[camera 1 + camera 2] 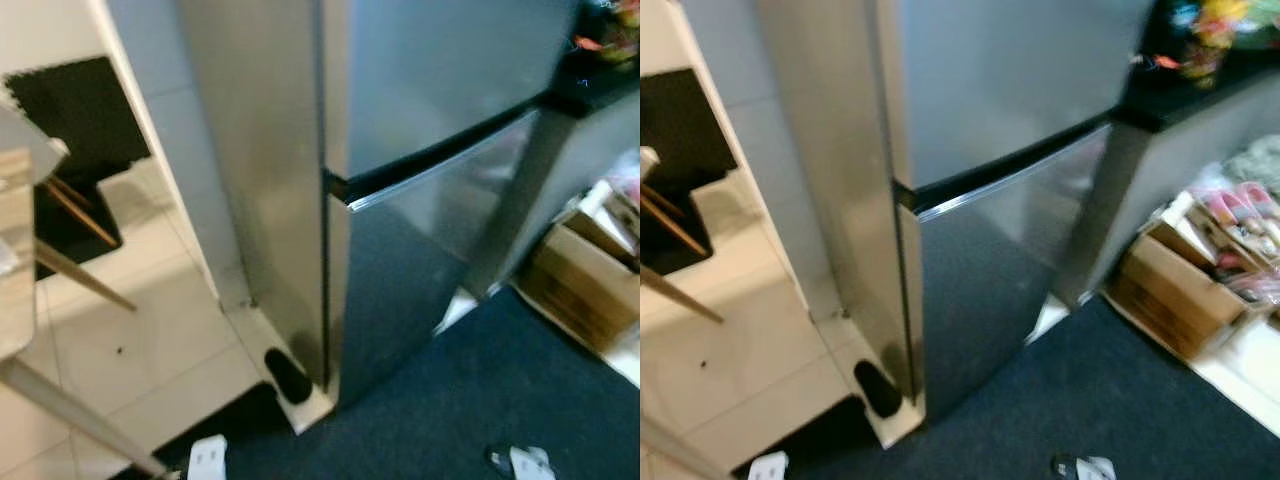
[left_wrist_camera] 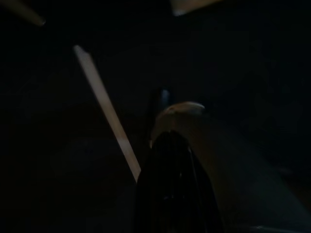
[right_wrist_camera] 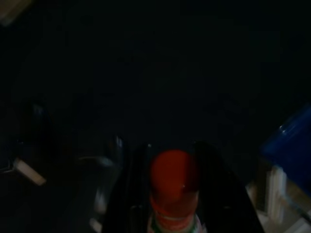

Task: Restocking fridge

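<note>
While fridge doors stay closed, right tool gripping red-capped bottle, left tool's opening unclear

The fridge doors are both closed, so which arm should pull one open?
Probably the left. The right gripper is shut on a red-capped bottle; the left gripper looks unburdened, though that view is dark.
</note>
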`<state>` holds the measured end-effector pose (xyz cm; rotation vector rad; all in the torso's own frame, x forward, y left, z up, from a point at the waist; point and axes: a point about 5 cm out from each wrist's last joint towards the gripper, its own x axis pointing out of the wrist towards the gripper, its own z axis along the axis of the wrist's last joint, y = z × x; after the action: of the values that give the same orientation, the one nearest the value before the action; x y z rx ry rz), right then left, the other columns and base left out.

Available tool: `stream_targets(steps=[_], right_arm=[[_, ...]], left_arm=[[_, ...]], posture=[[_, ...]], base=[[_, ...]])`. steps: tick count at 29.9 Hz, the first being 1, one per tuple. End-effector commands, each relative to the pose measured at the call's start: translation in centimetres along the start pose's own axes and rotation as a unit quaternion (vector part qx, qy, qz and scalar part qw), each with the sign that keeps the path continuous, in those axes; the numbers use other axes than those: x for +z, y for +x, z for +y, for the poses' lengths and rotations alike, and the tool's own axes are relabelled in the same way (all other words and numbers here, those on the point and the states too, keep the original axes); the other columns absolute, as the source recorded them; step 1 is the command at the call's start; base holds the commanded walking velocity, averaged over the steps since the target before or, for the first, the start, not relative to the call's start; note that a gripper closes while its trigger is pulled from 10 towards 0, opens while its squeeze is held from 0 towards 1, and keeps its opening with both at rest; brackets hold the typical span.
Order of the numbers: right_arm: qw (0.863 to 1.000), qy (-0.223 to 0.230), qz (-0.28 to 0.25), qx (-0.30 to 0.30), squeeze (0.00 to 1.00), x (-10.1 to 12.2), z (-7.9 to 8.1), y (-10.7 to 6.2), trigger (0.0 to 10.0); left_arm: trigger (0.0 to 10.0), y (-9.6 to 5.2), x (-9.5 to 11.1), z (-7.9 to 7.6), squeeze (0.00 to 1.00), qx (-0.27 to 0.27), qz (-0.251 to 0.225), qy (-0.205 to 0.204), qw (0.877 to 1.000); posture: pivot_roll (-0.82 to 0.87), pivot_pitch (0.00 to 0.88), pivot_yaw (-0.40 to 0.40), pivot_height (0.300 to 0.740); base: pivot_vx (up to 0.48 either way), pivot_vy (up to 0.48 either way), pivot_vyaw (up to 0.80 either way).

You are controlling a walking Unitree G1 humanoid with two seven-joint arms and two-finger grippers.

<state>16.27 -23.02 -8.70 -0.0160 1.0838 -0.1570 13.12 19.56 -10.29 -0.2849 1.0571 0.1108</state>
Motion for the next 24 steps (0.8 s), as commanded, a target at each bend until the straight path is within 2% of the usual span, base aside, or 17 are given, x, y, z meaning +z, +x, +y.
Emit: stream_targets(steps=[1,6,10,17,24], right_arm=[[1.000,0.002,0.006,-0.004,0.00,-0.50,-0.26,-0.06,10.0],[1.000,0.001,0.007,-0.003,0.00,-0.51,-0.22,-0.06,10.0],[1.000,0.000,0.006,-0.002,0.00,-0.49,-0.20,-0.06,10.0],[1.000,-0.001,0.006,-0.002,0.00,-0.49,-0.19,-0.06,10.0],[1.000,-0.004,0.007,0.000,0.00,-0.55,-0.14,-0.06,10.0]], left_arm=[[10.0,-0.03,-0.30,0.02,0.00,0.002,0.005,-0.001,1.000],[10.0,-0.05,-0.22,0.06,0.00,0.002,-0.001,-0.010,1.000],[10.0,-0.05,-0.26,-0.01,0.00,-0.010,0.006,0.002,1.000],[10.0,-0.03,-0.11,0.00,0.00,-0.005,-0.002,-0.014,1.000],[10.0,0.03,0.15,-0.17,0.00,-0.009,-0.009,-0.018,1.000]], posture=[[0.00,0.000,0.005,0.740],[0.00,0.000,0.005,0.740],[0.00,0.000,0.005,0.740],[0.00,0.000,0.005,0.740],[0.00,0.000,0.005,0.740]], base=[[0.000,0.000,0.00],[0.000,0.000,0.00],[0.000,-0.446,0.00],[0.000,-0.409,0.00],[0.000,0.000,0.00]])
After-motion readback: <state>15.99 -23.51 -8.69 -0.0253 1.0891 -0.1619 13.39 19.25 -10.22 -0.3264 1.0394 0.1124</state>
